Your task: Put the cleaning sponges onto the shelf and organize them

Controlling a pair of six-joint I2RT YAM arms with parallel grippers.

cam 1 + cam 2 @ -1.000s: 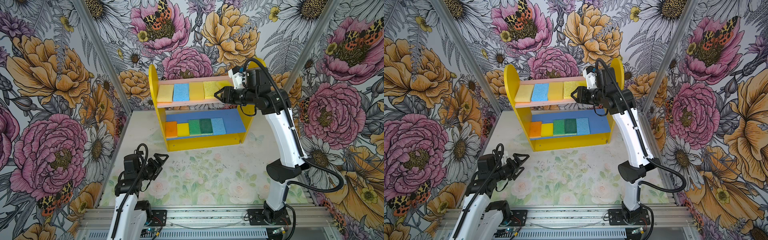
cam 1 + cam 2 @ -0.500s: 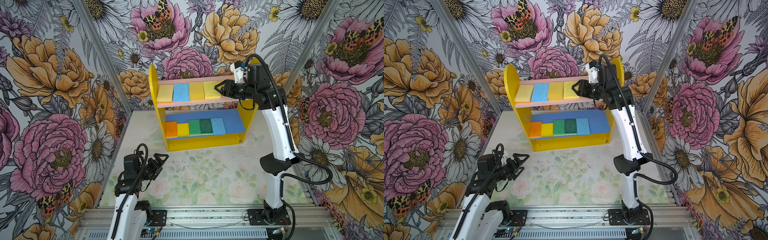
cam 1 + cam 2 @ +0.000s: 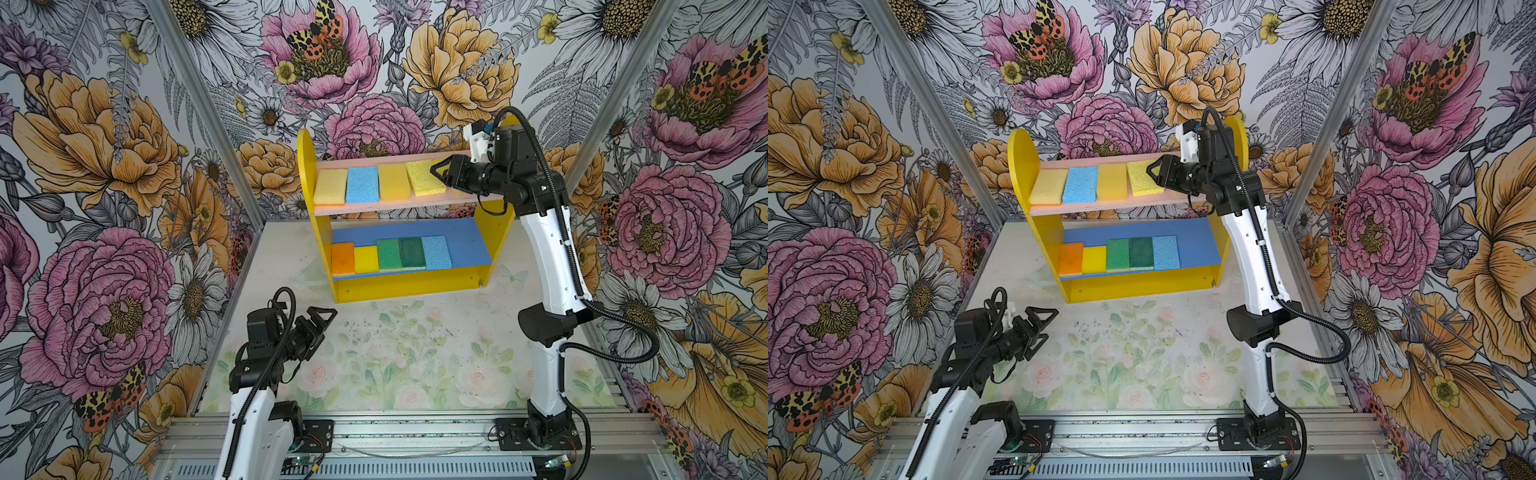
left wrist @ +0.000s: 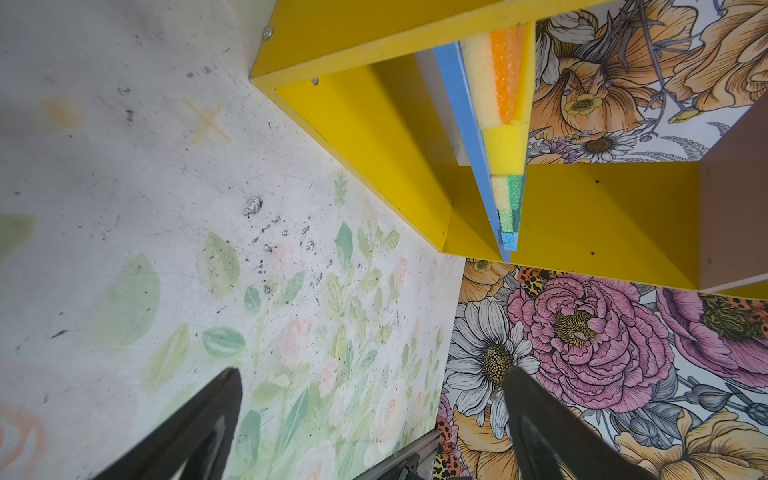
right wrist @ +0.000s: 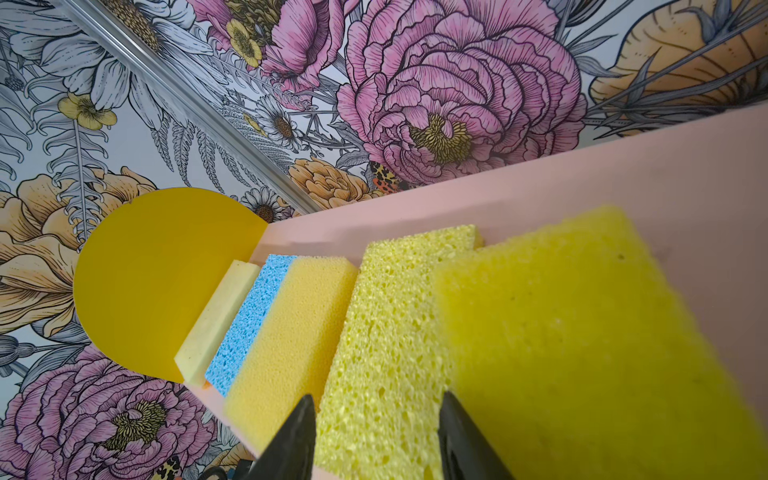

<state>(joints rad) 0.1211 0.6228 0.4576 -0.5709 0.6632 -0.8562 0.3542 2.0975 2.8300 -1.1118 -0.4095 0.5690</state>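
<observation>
- In both top views, the left claw (image 3: pixel 326 326) (image 3: pixel 1048 326) is seen spread wide and empty above the table (image 3: pixel 415 353). The right claw (image 3: pixel 437 171) is held over the pink board (image 3: pixel 374 205) of the shelf (image 3: pixel 306 166).
- In the left wrist view, 5 cleaning sponges (image 4: pixel 505 137) are seen edge-on along the blue board (image 4: pixel 461 104).
- In the right wrist view, the right claw (image 5: pixel 376 395) is set narrowly astride a porous yellow sponge (image 5: pixel 399 299) lying on the pink board. Whether it is gripped cannot be told.

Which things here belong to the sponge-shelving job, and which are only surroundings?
Job: shelf; five upper sponges on the pink board; five lower sponges on the blue board; right gripper, open, at the upper row; left gripper, open.
Only surroundings: flowered table cover; flowered walls; metal rail.
</observation>
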